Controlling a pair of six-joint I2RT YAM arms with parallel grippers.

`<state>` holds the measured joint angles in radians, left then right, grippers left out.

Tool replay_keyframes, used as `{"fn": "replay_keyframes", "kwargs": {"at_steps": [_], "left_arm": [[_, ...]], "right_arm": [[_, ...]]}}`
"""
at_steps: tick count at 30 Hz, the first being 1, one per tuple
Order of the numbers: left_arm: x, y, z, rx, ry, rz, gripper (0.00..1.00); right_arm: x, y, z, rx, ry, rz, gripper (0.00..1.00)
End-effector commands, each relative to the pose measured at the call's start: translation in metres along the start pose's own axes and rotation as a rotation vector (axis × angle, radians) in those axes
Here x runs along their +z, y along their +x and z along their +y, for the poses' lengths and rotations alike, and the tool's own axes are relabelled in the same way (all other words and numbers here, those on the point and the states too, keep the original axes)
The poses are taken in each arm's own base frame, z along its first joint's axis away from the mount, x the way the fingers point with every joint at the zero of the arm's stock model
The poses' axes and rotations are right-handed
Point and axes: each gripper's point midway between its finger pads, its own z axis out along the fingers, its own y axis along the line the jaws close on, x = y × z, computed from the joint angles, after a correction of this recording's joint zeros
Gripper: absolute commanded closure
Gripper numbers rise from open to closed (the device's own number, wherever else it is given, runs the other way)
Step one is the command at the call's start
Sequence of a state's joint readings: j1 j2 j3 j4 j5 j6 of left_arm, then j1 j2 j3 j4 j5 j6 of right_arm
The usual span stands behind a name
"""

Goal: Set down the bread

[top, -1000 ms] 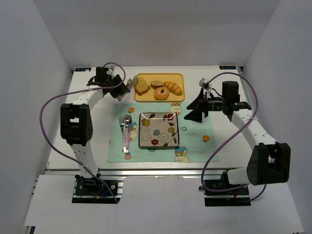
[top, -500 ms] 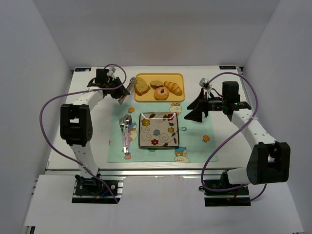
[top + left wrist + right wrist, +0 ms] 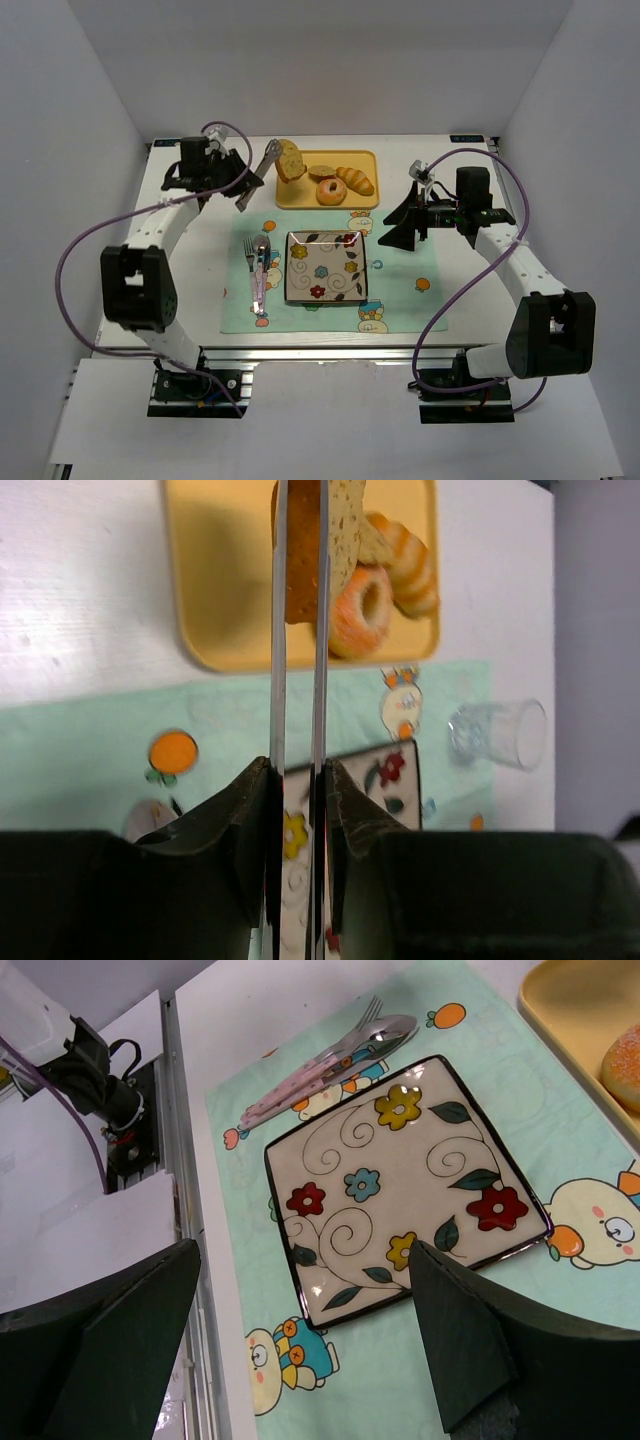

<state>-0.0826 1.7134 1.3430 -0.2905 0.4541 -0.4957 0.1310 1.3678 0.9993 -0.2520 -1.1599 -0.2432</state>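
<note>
- The left gripper (image 3: 277, 158) has its jaws narrowed onto metal tongs, which hold the larger bread slice (image 3: 292, 161) on edge over the left end of the yellow tray (image 3: 291, 198).
- The smaller bread slice (image 3: 322, 172) lies on the tray, close to the ring doughnut (image 3: 331, 191) and the croissant (image 3: 355, 180).
- The flowered square plate (image 3: 325, 266) sits on the green placemat (image 3: 400, 300), near the tray.
- The right gripper (image 3: 392, 228) hangs just right of the plate, jaws spread wide and holding nothing.

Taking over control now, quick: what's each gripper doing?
Left gripper: shut on metal tongs holding the larger bread slice.
Right gripper: open, holding nothing.
</note>
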Motion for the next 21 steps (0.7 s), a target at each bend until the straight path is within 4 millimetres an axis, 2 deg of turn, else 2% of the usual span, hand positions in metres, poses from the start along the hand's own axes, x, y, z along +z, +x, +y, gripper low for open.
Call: {"fn": "replay_keyframes", "kwargs": {"at_steps": [1,3,4,6,7,9,10,13,18,21], "left_arm": [[-0.043,0.012,-0.04,0.057,0.141,-0.012,0.99],[-0.058,0.034,-0.051,0.055,0.216,0.038,0.99],[-0.069,0.055,-0.051,0.043,0.229,0.079,0.98],[-0.083,0.081,-0.053,0.05,0.262,0.145,0.98],[-0.094,0.102,-0.049,0.033,0.255,0.19,0.97],[-0.107,0.124,-0.05,0.034,0.282,0.236,0.96],[-0.114,0.142,-0.047,0.019,0.285,0.262,0.96],[-0.122,0.172,-0.049,-0.001,0.308,0.317,0.92],[-0.117,0.198,-0.054,-0.002,0.314,0.36,0.81],[-0.11,0.205,-0.053,0.002,0.302,0.376,0.65]], "right_arm": [[-0.002,-0.007,0.004,-0.04,-0.019,-0.021,0.11],[-0.002,-0.008,0.004,-0.04,-0.019,-0.021,0.11],[-0.002,-0.009,0.004,-0.044,-0.016,-0.022,0.11],[-0.002,-0.009,0.003,-0.042,-0.016,-0.021,0.11],[-0.001,-0.009,0.002,-0.04,-0.019,-0.02,0.11],[-0.001,-0.008,0.001,-0.036,-0.019,-0.018,0.11],[-0.001,-0.009,0.0,-0.032,-0.018,-0.018,0.11],[0.0,-0.009,-0.002,-0.017,-0.022,-0.017,0.11],[0.0,-0.014,-0.002,-0.025,-0.024,-0.02,0.11],[0.0,-0.014,-0.001,-0.016,-0.025,-0.015,0.11]]}}
